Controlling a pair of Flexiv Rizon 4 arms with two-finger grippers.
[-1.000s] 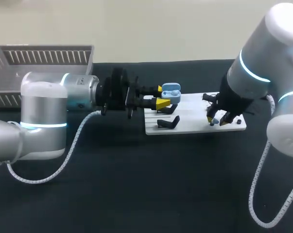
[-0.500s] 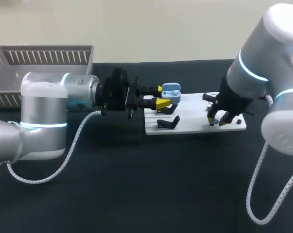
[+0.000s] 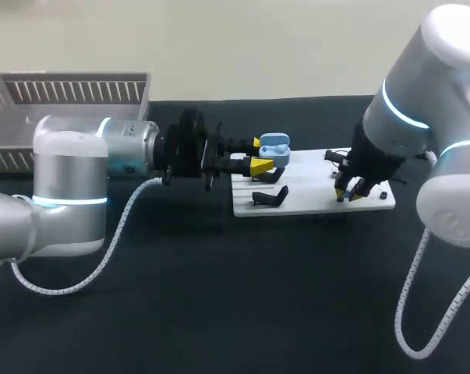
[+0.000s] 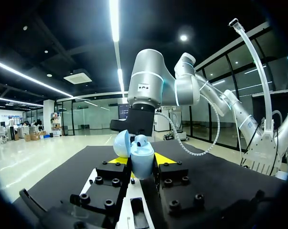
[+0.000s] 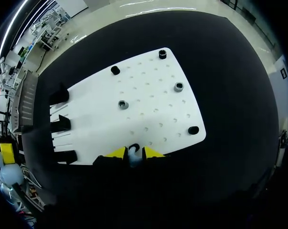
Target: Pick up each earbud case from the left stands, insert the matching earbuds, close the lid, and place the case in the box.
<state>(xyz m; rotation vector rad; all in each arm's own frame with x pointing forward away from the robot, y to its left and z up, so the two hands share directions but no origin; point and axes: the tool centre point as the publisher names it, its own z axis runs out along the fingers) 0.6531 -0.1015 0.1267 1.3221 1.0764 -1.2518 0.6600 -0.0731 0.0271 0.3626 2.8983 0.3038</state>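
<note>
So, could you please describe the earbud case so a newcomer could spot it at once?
Find the white perforated board on the black table. At its left end, by the black stands, the left arm's yellow-tipped fingers clamp a pale blue egg-shaped plastic earbud case. It is the only blue thing there, with its lid hinged open.

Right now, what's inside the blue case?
A small blue earbud pokes out of the open case, which the left gripper holds. Deeper inside is hidden by the case's walls.
</note>
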